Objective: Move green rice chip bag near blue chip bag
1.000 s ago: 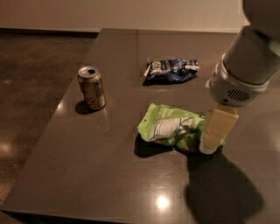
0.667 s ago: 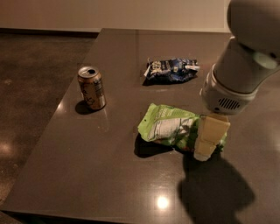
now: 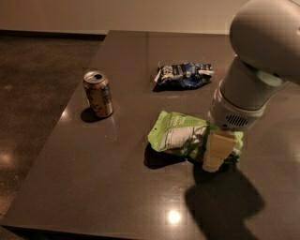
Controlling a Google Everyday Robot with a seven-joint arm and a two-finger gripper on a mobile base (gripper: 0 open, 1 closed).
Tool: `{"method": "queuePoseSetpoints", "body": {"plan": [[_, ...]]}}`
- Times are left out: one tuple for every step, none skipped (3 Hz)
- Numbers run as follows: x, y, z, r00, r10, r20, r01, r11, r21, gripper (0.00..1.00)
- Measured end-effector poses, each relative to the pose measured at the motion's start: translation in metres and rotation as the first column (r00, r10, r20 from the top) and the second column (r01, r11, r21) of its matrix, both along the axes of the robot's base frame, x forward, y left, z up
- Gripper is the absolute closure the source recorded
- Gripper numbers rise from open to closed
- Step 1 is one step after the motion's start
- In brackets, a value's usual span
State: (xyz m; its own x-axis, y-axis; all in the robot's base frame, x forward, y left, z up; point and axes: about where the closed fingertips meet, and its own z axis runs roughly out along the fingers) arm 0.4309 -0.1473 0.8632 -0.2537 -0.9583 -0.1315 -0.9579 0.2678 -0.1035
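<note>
The green rice chip bag lies on the dark table, label panel up, near the middle. The blue chip bag lies farther back, apart from the green bag. My gripper points down at the right end of the green bag, with its cream finger in front of the bag's right edge. The white arm rises to the upper right and hides part of the bag.
A gold drink can stands upright at the left of the table. The table's left edge drops to a dark floor. A pale wall runs along the back.
The arm and gripper have come down and slightly left, onto the right end of the green bag. The bags and can have not moved.
</note>
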Motion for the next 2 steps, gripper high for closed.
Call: {"method": "queuePoseSetpoints", "body": {"plan": [[0.0022,-0.0002,-0.0033,1.0000,-0.004,0.006,0.004,1.000,-0.011,0.41],[0.0083,-0.0032,0.0002,0.9994,-0.033,0.009,0.033,0.999,-0.018,0.65]]}}
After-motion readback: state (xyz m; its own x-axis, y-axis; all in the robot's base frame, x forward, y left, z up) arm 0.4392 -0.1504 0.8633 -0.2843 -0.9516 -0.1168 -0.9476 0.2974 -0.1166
